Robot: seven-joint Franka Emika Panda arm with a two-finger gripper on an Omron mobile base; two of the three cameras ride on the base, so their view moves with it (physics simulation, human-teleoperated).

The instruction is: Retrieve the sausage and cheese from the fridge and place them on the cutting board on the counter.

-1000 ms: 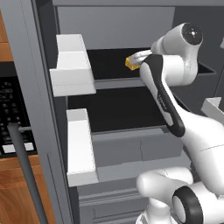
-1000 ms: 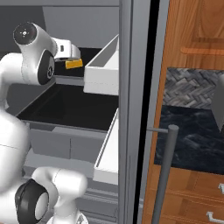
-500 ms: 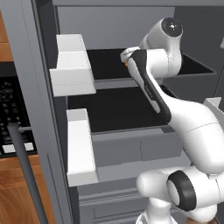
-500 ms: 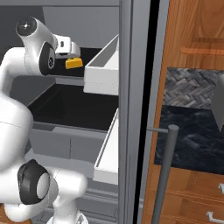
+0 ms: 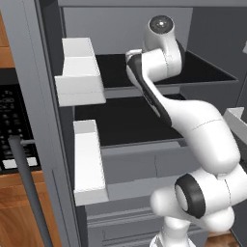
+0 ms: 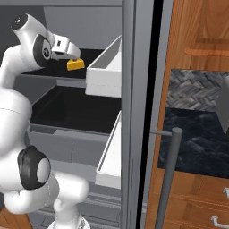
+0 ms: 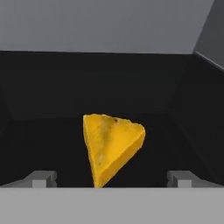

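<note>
A yellow-orange wedge of cheese (image 7: pixel 111 146) lies on the fridge's upper black shelf (image 6: pixel 96 56). In the right base view, my gripper (image 6: pixel 70 55) hangs just above and left of the cheese (image 6: pixel 75 64). In the hand view the gripper (image 7: pixel 111 179) is open. Its two fingertips (image 7: pixel 41 178) stand wide on either side of the wedge's near tip and do not touch it. My white arm (image 5: pixel 159 58) reaches over that shelf in the left base view. The sausage and the cutting board are out of view.
White door bins (image 5: pixel 79 72) hang on the open fridge door, close to the arm's left, and appear as white bins (image 6: pixel 105 71) from the other side. A lower black shelf (image 5: pixel 120 120) sits over grey drawers. The dark marbled counter (image 6: pixel 197 138) lies right, behind a bar handle (image 6: pixel 167 179).
The arm has swung left and deeper over the upper shelf, raising the hand a little and tilting it down over the cheese. The cheese has stayed in place and the jaws have stayed wide.
</note>
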